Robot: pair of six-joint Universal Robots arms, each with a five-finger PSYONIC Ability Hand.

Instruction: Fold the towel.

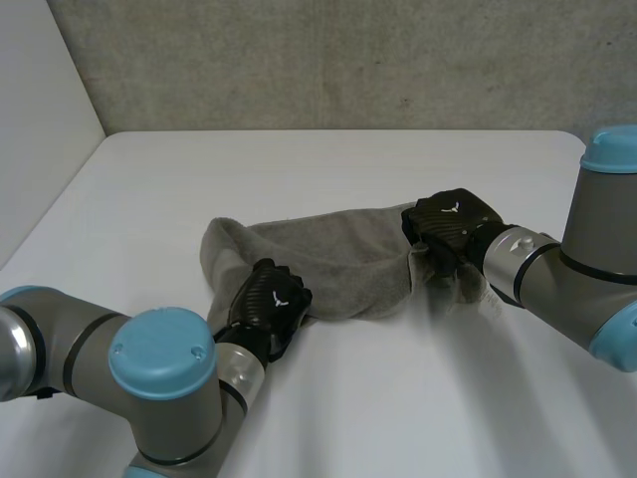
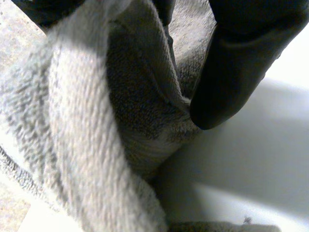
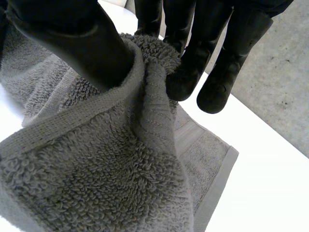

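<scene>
A grey towel (image 1: 328, 264) lies bunched on the middle of the white table (image 1: 378, 398). My left hand (image 1: 271, 299) is at its near left edge. In the left wrist view a raised fold of the towel (image 2: 96, 135) runs up between the thumb (image 2: 236, 72) and the fingers, which pinch it. My right hand (image 1: 450, 224) is at the towel's right end. In the right wrist view its thumb (image 3: 72, 43) presses the hemmed edge of the towel (image 3: 106, 169) against the fingers (image 3: 193, 58), lifting that corner off the table.
A grey wall (image 1: 348, 60) stands behind the table's far edge. Bare white tabletop lies on all sides of the towel, widest at the front and far left.
</scene>
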